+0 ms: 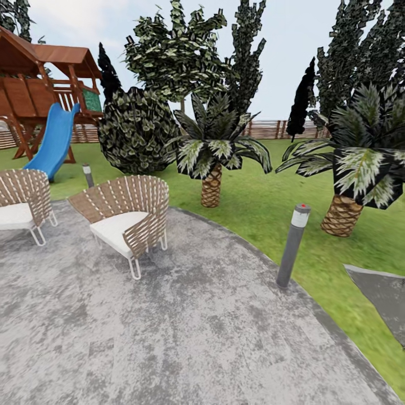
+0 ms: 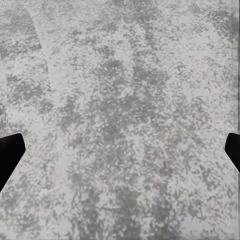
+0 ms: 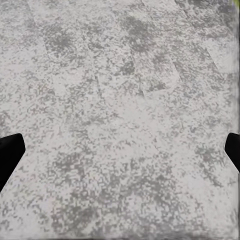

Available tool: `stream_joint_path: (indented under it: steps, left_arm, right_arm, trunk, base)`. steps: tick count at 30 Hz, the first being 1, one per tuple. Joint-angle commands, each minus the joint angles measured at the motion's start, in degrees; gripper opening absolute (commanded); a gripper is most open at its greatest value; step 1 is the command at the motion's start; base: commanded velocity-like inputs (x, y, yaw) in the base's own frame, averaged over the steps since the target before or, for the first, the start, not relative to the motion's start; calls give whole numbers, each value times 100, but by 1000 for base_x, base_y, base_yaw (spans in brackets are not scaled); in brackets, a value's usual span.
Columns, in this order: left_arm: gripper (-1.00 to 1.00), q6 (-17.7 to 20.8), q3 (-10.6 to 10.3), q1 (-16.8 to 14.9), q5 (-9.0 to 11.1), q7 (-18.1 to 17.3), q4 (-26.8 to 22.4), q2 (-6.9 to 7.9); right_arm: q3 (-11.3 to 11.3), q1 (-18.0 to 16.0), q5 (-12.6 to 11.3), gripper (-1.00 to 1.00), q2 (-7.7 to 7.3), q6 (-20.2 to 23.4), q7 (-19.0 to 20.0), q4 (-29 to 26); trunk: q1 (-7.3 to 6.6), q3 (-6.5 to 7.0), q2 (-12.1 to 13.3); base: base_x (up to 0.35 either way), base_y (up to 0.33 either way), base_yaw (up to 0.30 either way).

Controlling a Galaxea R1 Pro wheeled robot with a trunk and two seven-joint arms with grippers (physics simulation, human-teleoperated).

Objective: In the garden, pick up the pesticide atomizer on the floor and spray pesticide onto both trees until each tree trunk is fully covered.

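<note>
The garden's grass lawn (image 1: 270,208) spreads across the middle and right of the head view, running back to a brown slatted fence (image 1: 264,129) at its far edge. Standing on the grass are two short palms with scaly tan trunks, one near the centre (image 1: 211,185) and one toward the right edge (image 1: 341,215), each under dark drooping fronds. Behind them rise a rounded dark bush (image 1: 138,132), tall dark columnar trees (image 1: 301,101) and leafier ones against a pale sky. None of these is plainly a thick bare grey-brown trunk.

Nearer the camera lies a grey mottled paved patio (image 1: 169,337) whose curved edge meets the lawn. A grey bollard light (image 1: 292,244) with a red cap stands right at that edge; a second, smaller one (image 1: 88,175) stands at the patio's far left side. Two woven chairs with white cushions sit on the paving, one near the middle left (image 1: 126,219) and one cut by the left edge (image 1: 22,202). Beyond them is a wooden playhouse (image 1: 45,84) with a blue slide (image 1: 53,140). A darker grey slab (image 1: 382,304) lies in the grass at the right edge.

The left gripper (image 2: 120,150) hangs over bare paving, its dark fingertips far apart with nothing between them. The right gripper (image 3: 120,150) is likewise spread wide and empty over the paving.
</note>
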Motion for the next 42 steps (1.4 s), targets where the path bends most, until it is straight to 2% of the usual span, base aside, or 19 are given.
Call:
stream_joint_path:
  steps: [1, 42]
  left_arm:
    - [100, 0, 0, 0, -1, 0, 0, 0]
    - [100, 0, 0, 0, 0, 0, 0, 0]
  right_arm:
    - [0, 0, -2, 100, 0, 0, 1, 0]
    - [0, 0, -7, 100, 0, 0, 4, 0]
  trunk:
    - [23, -24, -42]
    - [923, -853, -1686]
  base:
    - [0, 0, -256]
    - [0, 0, -283]
